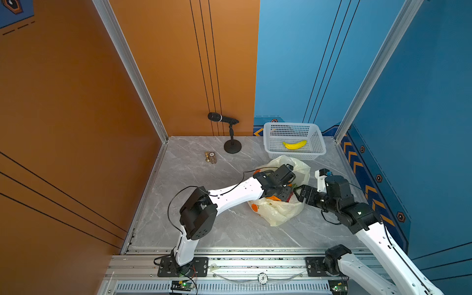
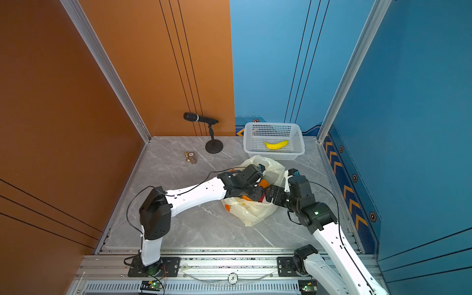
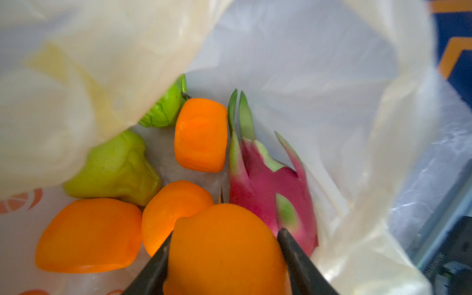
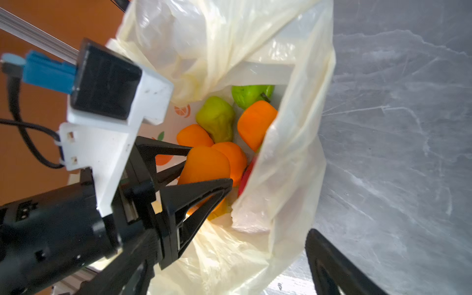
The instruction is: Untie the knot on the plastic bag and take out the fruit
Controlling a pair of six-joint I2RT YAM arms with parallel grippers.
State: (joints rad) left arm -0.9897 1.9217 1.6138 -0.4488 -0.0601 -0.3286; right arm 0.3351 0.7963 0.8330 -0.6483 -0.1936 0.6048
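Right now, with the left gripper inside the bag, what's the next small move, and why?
Probably draw the left gripper back out of the plastic bag with the orange: its jaws sit against both sides of that orange, and the bag's mouth stands open around it.
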